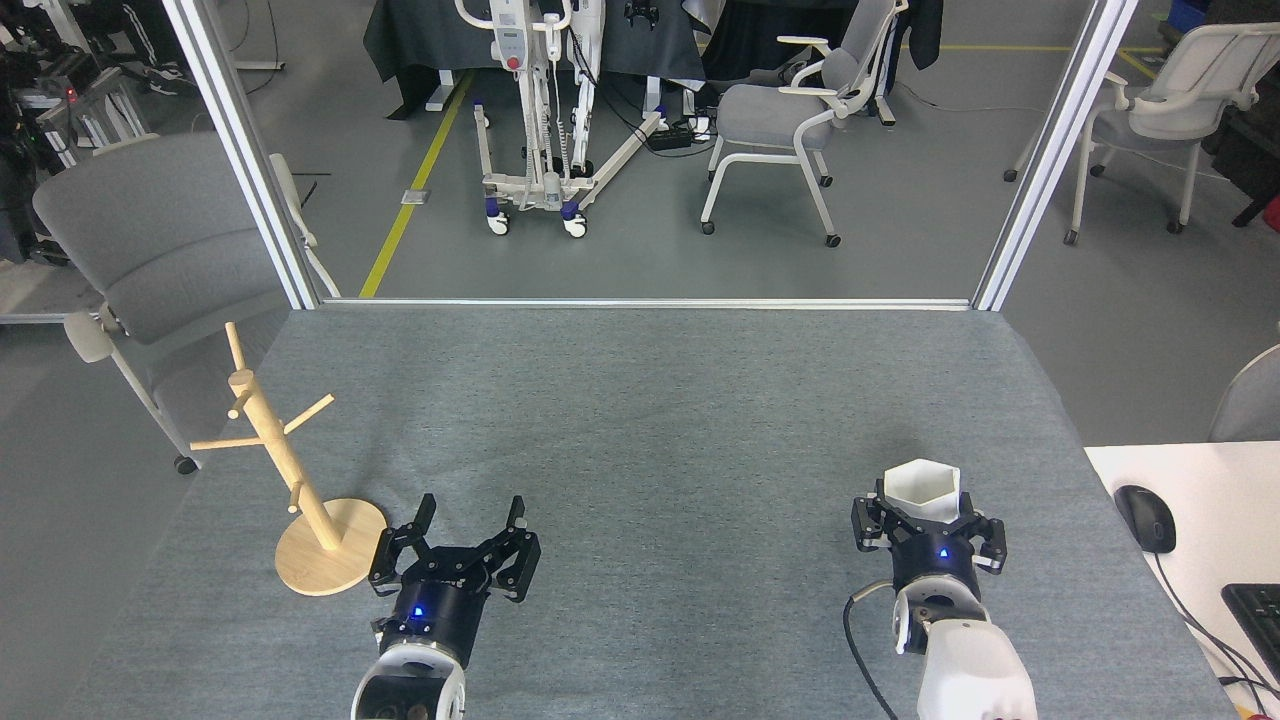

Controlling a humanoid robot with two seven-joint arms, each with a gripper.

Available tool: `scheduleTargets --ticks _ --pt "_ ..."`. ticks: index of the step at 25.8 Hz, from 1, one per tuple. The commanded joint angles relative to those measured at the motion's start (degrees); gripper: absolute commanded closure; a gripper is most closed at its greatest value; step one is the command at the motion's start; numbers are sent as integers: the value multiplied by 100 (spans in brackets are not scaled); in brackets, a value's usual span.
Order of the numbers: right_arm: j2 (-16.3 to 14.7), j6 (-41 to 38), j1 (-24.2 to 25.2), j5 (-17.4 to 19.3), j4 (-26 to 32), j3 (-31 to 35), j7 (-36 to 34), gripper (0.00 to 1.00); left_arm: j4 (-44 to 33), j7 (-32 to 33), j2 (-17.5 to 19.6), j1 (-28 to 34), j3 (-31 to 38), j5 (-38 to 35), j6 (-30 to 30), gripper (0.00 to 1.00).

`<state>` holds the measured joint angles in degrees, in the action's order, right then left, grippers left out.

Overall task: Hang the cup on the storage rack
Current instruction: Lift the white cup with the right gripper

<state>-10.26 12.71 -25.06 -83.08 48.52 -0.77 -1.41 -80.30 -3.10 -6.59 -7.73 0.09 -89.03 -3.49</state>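
Note:
The white faceted cup (922,491) sits mouth up between the fingers of my right gripper (926,508), which is shut on its lower part, at the table's right front. Its handle does not show. The bamboo storage rack (283,455) stands at the left front: a slanted pole with several thin pegs on a round disc base (345,568). Every peg is bare. My left gripper (472,506) is open and holds nothing, just right of the disc base.
Grey cloth covers the table (640,430). A white desk with a mouse (1145,517) and a keyboard (1258,610) adjoins the right edge. A grey chair (150,250) stands behind the rack, beyond the table's left edge.

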Motion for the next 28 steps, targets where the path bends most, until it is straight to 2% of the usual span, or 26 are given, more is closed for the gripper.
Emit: scheduleTargets --ticks 1,13,16,19,21,23,25,28 --pt "-20 -6 -17 11 -9 7 1 7 6 2 -1 0 0 0 -3 1" --pt "-91 -15 80 2 -53 15 -8 5 111 2 8 -9 0 0 -3 1" --pt "-91 -15 80 11 -97 15 -289 7 102 2 8 -9 0 0 -3 1" --pt "-82 -32 89 11 -97 15 -500 24 102 2 8 0 0 0 -3 1" --pt "-82 -76 89 11 -97 15 -500 46 102 2 8 0 0 0 -3 1" --pt "-82 -85 89 11 -97 15 -509 56 94 2 8 17 0 -9 -3 1" --pt "-91 -85 89 11 -97 15 -509 73 85 2 8 18 0 0 -3 1" --pt "-99 -129 80 20 -97 15 -509 84 67 2 8 18 0 0 -3 1"
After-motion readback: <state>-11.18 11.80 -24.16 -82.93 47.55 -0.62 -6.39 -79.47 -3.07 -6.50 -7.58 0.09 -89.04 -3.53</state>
